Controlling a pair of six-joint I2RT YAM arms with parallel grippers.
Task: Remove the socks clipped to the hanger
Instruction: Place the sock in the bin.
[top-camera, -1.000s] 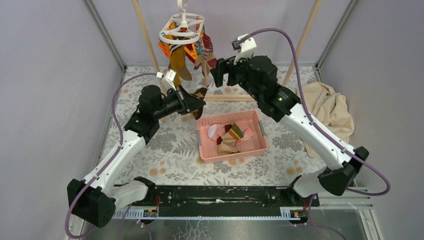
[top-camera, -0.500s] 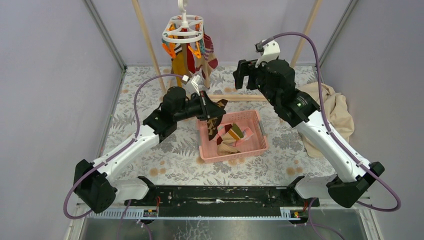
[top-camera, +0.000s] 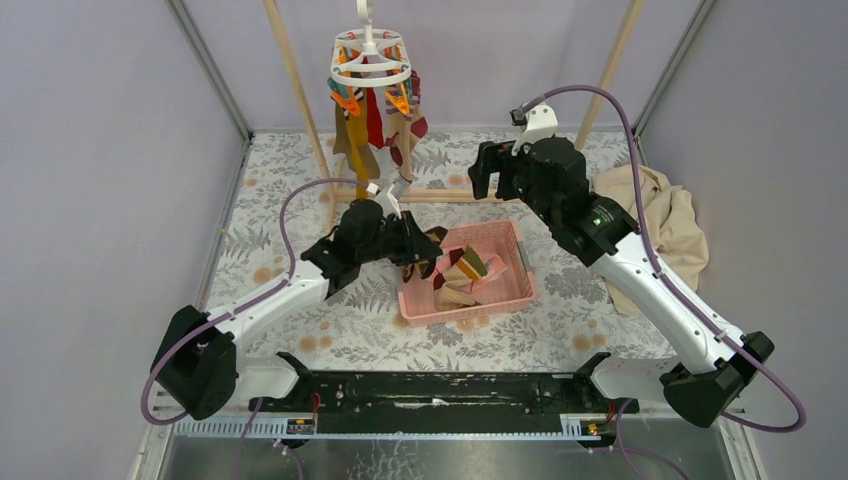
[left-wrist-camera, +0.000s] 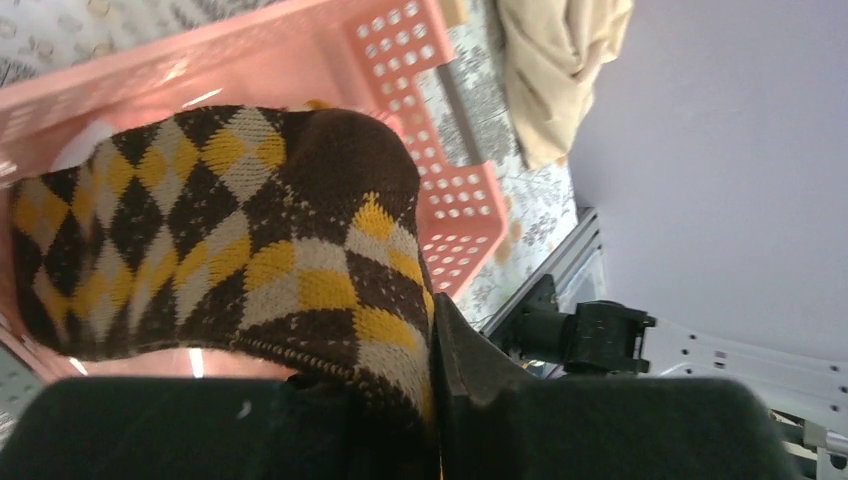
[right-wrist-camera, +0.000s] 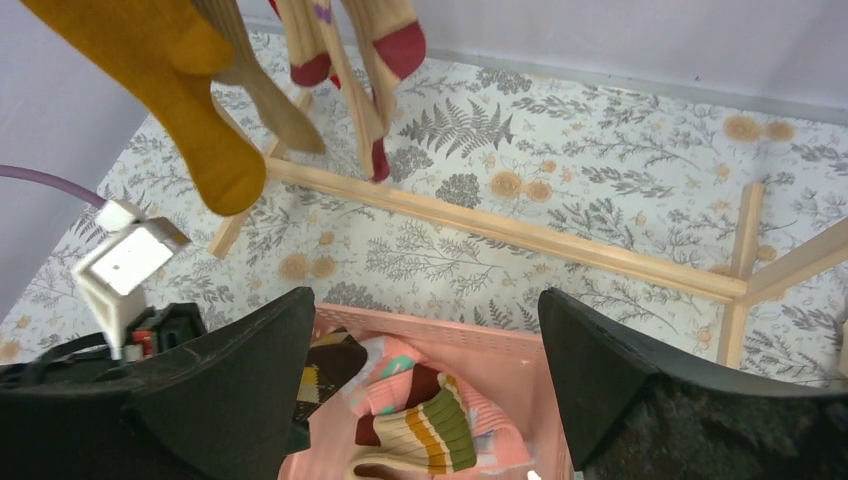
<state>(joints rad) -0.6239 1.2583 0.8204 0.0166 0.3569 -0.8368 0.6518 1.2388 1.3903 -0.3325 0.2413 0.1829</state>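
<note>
A brown argyle sock (left-wrist-camera: 220, 230) with yellow and beige diamonds fills the left of the frame, its cuff tucked down between the dark fingers of the gripper (left-wrist-camera: 405, 375) at the bottom edge. Behind it is a pink perforated basket (left-wrist-camera: 440, 120), which the sock partly covers. Past the basket's far corner, a beige cloth (left-wrist-camera: 560, 70) lies on the floral table (left-wrist-camera: 520, 215), with a grey wall (left-wrist-camera: 740, 150) on the right.

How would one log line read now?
left end effector: grips argyle sock over pink basket | right end effector: open | hanger: socks clipped
</note>
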